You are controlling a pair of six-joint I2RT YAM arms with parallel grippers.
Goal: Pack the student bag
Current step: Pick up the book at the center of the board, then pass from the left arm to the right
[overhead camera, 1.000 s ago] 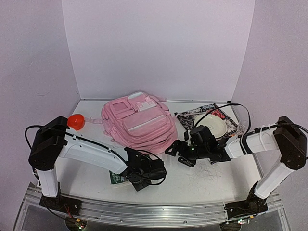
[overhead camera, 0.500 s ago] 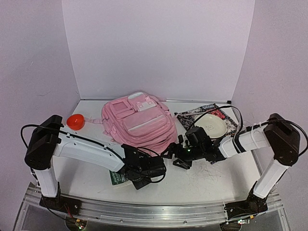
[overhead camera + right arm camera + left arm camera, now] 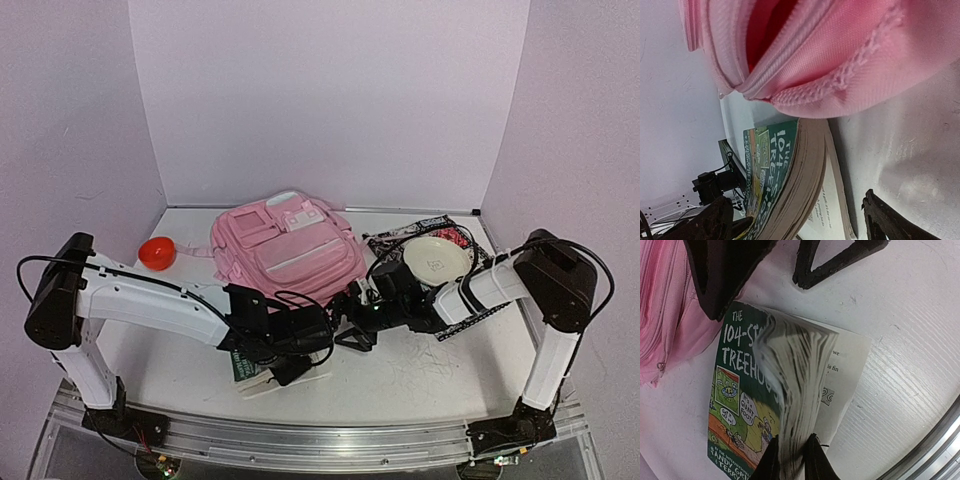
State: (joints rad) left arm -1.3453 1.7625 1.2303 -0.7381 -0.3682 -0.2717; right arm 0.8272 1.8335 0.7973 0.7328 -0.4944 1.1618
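Now left gripper [image 3: 791,446] pinches book [image 3: 735,405] page edge; right gripper [image 3: 350,322] wide, beside student bag [image 3: 290,255] mouth.

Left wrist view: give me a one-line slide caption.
The left claw pinches a fanned block of pages of a green paperback lying on the white table beside the pink student bag.

The top external camera looks down from above and behind both arms toward the back wall [image 3: 320,100], taking in the whole surface [image 3: 430,375]. The left wrist camera sits very close, looking past the left gripper [image 3: 790,460] onto the green book [image 3: 735,410]. The right wrist camera lies low and close, facing past the right gripper [image 3: 800,222] at that same book and the student bag [image 3: 840,60] beyond.
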